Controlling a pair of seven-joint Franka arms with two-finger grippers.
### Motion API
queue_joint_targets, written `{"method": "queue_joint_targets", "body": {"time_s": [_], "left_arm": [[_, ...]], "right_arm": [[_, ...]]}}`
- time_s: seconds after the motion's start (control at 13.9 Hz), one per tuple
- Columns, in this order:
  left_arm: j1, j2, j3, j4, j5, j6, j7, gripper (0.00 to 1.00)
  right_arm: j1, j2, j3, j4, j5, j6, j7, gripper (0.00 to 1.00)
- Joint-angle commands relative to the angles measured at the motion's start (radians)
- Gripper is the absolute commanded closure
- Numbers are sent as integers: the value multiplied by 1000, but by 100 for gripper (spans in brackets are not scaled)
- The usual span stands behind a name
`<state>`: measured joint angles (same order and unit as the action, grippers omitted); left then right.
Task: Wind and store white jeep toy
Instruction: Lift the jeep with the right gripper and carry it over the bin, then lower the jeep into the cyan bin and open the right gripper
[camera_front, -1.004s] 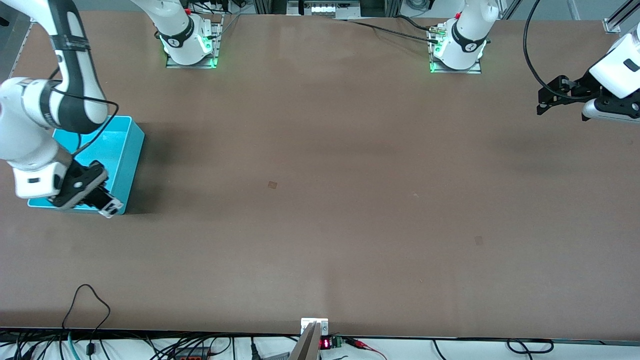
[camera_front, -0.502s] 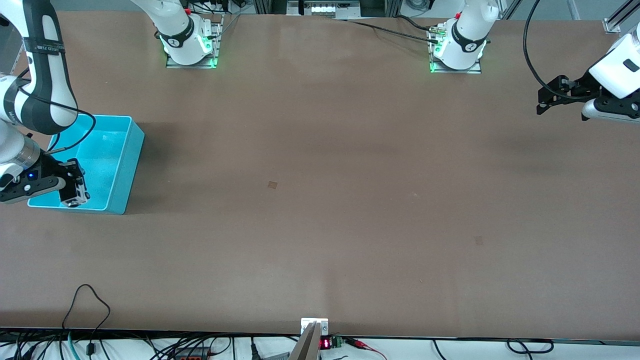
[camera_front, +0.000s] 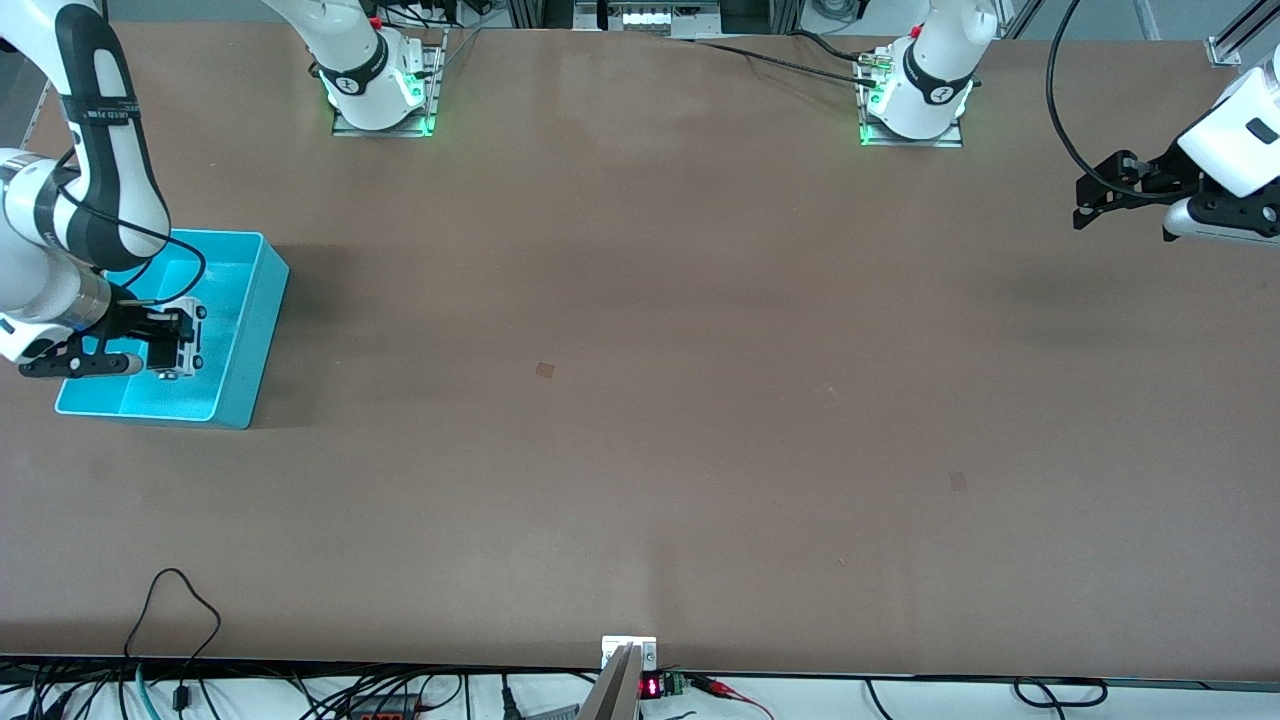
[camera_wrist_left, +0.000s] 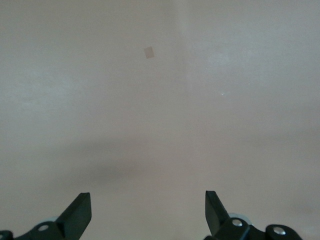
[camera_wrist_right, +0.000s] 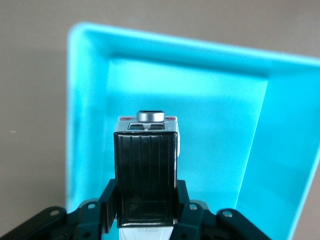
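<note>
The right tool (camera_front: 172, 347) hangs over the turquoise bin (camera_front: 252, 330) at the right arm's end of the desk (camera_front: 640, 400), clamped on the white jeep toy (camera_wrist_right: 146, 170), whose black roof faces the wrist camera. The left tool (camera_wrist_left: 147, 212) waits with fingers spread wide over the desk's left-arm end.

A robotics lab is shown: two arm bases (camera_front: 378, 88) are bolted to a bare brown table (camera_front: 640, 400), with loose cables (camera_front: 180, 620) and an electronics board (camera_front: 655, 687) seen at its edge.
</note>
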<state>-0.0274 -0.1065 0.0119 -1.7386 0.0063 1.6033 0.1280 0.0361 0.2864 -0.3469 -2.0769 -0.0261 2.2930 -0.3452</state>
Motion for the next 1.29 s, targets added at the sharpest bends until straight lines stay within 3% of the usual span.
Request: {"method": "queue_joint_targets", "body": {"time_s": [0.0,0.22,0.5,0.57,0.65,0.93,1.22], "left_arm": [[1,16,0,33,-3,-23,21,0],[1,16,0,33,-5,-23,21,0],[1,16,0,33,-5,-23,21,0],[1,16,0,33,-5,-23,21,0],[1,16,0,33,-3,-23,21,0],[1,16,0,33,-5,-23,21,0],[1,16,0,33,-3,-23,21,0]], "right_arm": [[-25,-27,5,-132,-18,138,22,99],[-53,-21,6,-227,-18,265,9,98],[-71,0,6,-255,-18,315,5,93],[-71,0,6,-255,-18,310,3,86],[-71,0,8,-253,-18,309,5,71],[-70,-10,9,-244,-18,307,9,4],[-61,-71,19,-172,-15,203,-27,0]]}}
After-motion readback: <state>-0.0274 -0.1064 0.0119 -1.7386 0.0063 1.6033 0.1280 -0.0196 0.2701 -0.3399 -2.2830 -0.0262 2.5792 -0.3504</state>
